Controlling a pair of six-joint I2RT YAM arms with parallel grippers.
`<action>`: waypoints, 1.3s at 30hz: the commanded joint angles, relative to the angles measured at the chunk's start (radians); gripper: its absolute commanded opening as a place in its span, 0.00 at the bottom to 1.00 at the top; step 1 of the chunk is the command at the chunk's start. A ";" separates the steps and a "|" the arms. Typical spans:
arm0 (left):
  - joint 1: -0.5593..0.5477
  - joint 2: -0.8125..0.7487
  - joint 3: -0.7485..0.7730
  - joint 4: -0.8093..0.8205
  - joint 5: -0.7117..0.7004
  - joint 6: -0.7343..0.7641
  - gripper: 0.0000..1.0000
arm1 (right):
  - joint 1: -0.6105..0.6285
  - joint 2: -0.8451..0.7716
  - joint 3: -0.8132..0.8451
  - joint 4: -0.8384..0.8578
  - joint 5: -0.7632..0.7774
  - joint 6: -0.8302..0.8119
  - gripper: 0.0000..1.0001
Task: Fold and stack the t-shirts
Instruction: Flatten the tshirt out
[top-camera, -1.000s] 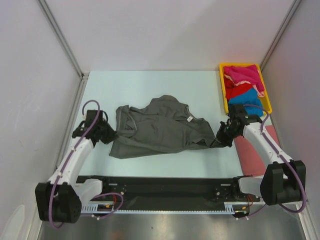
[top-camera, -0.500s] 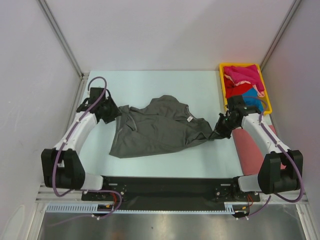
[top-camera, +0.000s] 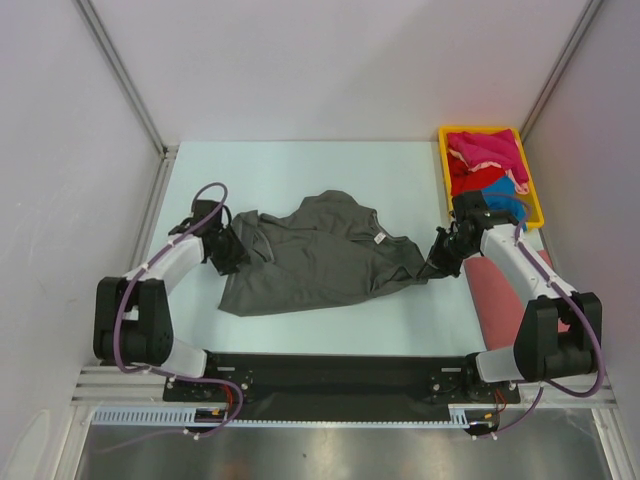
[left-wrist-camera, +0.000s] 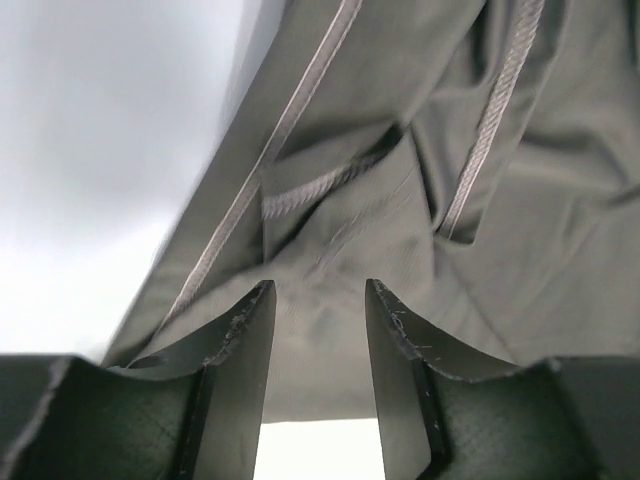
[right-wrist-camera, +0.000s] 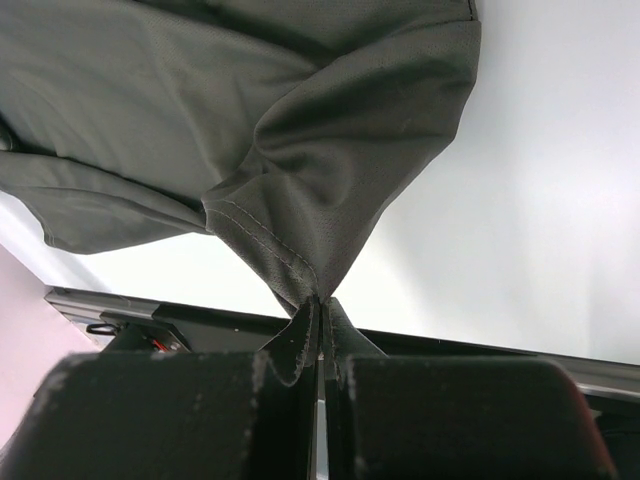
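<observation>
A large dark grey t-shirt (top-camera: 320, 255) lies crumpled in the middle of the table. My left gripper (top-camera: 228, 250) sits at its left edge; in the left wrist view the gripper (left-wrist-camera: 318, 300) is open, its fingers (left-wrist-camera: 245, 330) straddling grey cloth (left-wrist-camera: 400, 180) with pale seams. My right gripper (top-camera: 440, 265) is shut on the shirt's sleeve end, and the right wrist view shows the gripper (right-wrist-camera: 322, 305) pinching the bunched cloth (right-wrist-camera: 330, 150). Magenta (top-camera: 485, 148), red (top-camera: 470, 180) and bright blue (top-camera: 505, 195) t-shirts lie in the tray. A salmon-pink t-shirt (top-camera: 495, 290) lies under the right arm.
The yellow plastic tray (top-camera: 441, 170) stands at the back right corner against the right wall. White walls close in the table on the left, back and right. The black arm-base rail (top-camera: 330, 375) runs along the near edge.
My left arm moved forward along the shirt's left edge, then partly back and down, and its gripper went from shut to open. The right gripper shifted slightly, still holding the sleeve end.
</observation>
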 joint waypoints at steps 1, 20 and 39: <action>-0.003 0.023 0.071 0.066 -0.021 0.077 0.46 | 0.003 0.003 0.014 0.013 -0.002 -0.008 0.00; -0.065 0.122 0.071 -0.006 -0.136 -0.006 0.47 | 0.004 0.016 0.007 0.033 -0.018 -0.002 0.00; -0.069 0.150 0.042 0.023 -0.135 -0.017 0.27 | 0.001 0.006 0.013 0.024 -0.015 -0.007 0.00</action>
